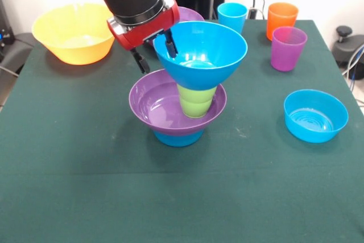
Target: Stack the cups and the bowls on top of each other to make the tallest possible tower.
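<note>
The tower stands mid-table in the front view: a small blue bowl lowest, a wide purple bowl on it, a lime green cup upright inside that, and the large blue bowl on the cup. My gripper comes down from the top left. It is open and straddles the large blue bowl's left rim, with one finger outside and the other inside. The other purple bowl is mostly hidden behind the arm.
A large yellow bowl sits at the back left. A light blue cup, an orange cup and a translucent purple cup stand at the back right. Another small blue bowl sits right on the green tablecloth.
</note>
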Robot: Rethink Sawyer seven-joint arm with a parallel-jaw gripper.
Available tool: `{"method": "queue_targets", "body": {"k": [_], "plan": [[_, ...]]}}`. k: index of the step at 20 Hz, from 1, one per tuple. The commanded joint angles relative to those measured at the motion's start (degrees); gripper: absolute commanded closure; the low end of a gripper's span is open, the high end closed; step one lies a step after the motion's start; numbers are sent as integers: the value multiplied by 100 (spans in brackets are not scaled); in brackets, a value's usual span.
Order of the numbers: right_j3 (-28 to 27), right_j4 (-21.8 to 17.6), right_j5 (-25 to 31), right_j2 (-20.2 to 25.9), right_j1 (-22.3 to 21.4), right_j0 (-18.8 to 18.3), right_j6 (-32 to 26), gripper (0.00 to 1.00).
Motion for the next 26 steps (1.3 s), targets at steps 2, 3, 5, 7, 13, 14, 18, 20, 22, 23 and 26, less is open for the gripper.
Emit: {"method": "queue_targets", "body": {"k": [2,3,5,7,13,14,18,20,22,23,26], "plan": [[-252,-459,500,-368,52,281,-1723,0],[-252,-432,512,-357,42,276,-1717,0],[-245,-374,532,-329,6,271,-1688,0],[-209,-295,593,-282,-73,228,-1699,0],[-61,-102,779,-138,-315,60,-1796,0],[-43,-87,789,-127,-338,49,-1786,0],[-51,-41,821,-135,-361,86,-1669,0],[-68,5,878,-124,-390,88,-1659,0],[-111,41,1001,-110,-456,76,-1717,0],[-116,72,1077,-97,-509,53,-1753,0],[-175,154,1340,-51,-637,-10,-1898,0]]}}
